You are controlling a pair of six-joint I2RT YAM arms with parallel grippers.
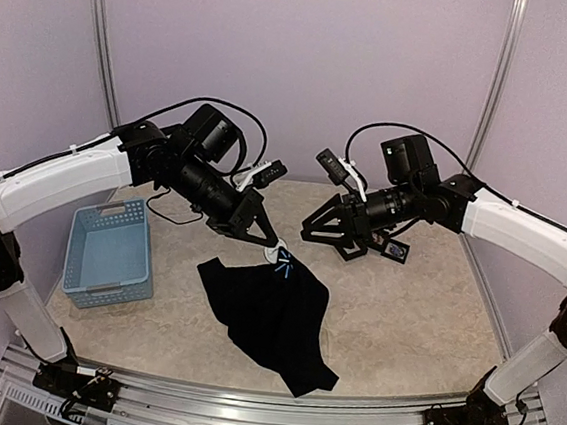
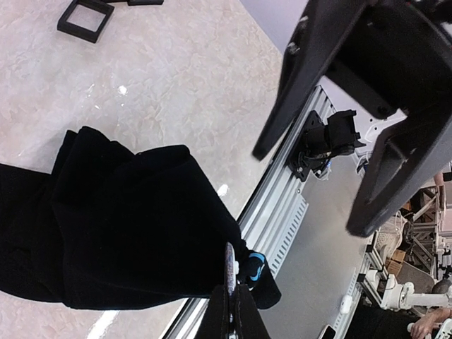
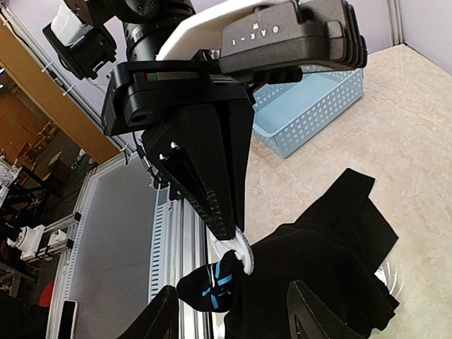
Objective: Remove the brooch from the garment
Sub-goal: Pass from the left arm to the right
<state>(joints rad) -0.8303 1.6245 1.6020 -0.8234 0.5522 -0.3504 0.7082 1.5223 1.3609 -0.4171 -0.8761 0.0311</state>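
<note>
At the centre of the surface (image 1: 424,317), the garment (image 1: 274,312) lies crumpled as a plain black cloth, with its lower end reaching toward the near edge rail. The neck end, identified by a small blue mark (image 3: 215,282), is raised off the surface at the fingertips of the left tool (image 1: 266,239). The left tool is closed, with its fingers (image 3: 219,205) clamped on the brooch (image 3: 241,252), a thin pale round disc seen edge-on in the left wrist view. The brooch touches the black cloth at the neck, just beside the blue mark; whether it is fastened to the cloth cannot be determined. The right tool (image 1: 326,239) hangs above the surface just beside the neck, on the right, facing the left tool. Its fingers (image 3: 311,311) are spread apart with nothing between them, and they do not touch the cloth. A light-blue basket (image 1: 103,294) stands on the left side of the surface, apart from the garment. A small black square object (image 1: 393,251) lies behind the right tool.
</note>
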